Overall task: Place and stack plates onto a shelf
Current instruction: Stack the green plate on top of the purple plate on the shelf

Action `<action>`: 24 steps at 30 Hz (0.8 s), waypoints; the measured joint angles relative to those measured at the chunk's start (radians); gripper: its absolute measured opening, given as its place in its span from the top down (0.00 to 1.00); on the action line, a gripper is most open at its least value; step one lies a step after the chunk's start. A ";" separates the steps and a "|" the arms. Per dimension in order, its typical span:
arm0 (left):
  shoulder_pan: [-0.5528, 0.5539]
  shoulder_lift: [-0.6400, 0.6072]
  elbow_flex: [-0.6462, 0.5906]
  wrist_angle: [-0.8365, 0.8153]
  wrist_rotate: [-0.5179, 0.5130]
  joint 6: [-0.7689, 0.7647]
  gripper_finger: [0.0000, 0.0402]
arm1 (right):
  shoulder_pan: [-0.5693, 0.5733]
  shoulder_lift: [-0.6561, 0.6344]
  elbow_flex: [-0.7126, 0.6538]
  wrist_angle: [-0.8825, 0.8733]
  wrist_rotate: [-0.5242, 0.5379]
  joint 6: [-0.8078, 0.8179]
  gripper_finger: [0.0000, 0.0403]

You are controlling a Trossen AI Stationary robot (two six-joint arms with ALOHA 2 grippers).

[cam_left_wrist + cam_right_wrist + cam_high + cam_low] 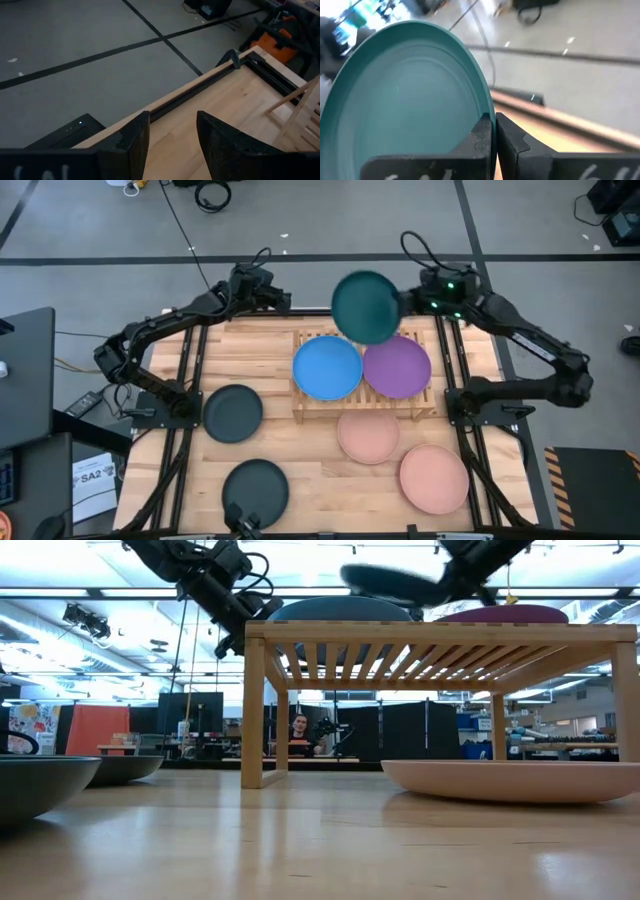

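My right gripper (404, 306) is shut on a dark teal plate (366, 306), held in the air above the far edge of the wooden shelf (312, 412). In the low view this teal plate (390, 582) floats above the shelf top (440, 633). A bright blue plate (327, 367) and a purple plate (397, 367) rest side by side on the slats. My left gripper (272, 296) hovers open near the table's far edge, left of the shelf, touching nothing. My right gripper (494, 124) pinches the teal plate's rim (481, 107) between its two fingers, on the plate's right side. The fingers slant down from the table's right. The plate is lifted clear of the shelf and tilted a little, its hollow side up.
Two salmon plates lie on the table, one (368, 435) at the shelf's near side, one (434, 478) near the right front. Two charcoal plates (233, 413) (256, 488) lie on the left half. A person (300, 730) sits far behind the table.
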State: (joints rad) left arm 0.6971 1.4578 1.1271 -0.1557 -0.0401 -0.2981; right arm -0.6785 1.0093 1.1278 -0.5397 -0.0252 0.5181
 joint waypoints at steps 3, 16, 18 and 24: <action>-0.006 0.000 0.000 0.001 0.000 0.003 0.58 | 0.001 -0.064 0.000 -0.142 -0.059 0.019 0.96; -0.018 0.000 0.000 0.001 0.001 0.006 0.58 | 0.059 -0.174 0.000 -0.608 -0.102 0.067 0.96; -0.018 0.000 0.000 0.001 0.001 0.006 0.58 | 0.078 -0.173 0.000 -0.613 -0.093 0.066 0.96; -0.018 0.000 0.000 0.001 0.000 0.006 0.58 | 0.122 -0.161 0.000 -0.631 -0.019 0.065 0.96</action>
State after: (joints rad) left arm 0.6788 1.4574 1.1275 -0.1547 -0.0397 -0.2919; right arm -0.5562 0.8484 1.1278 -1.1707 -0.0442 0.5829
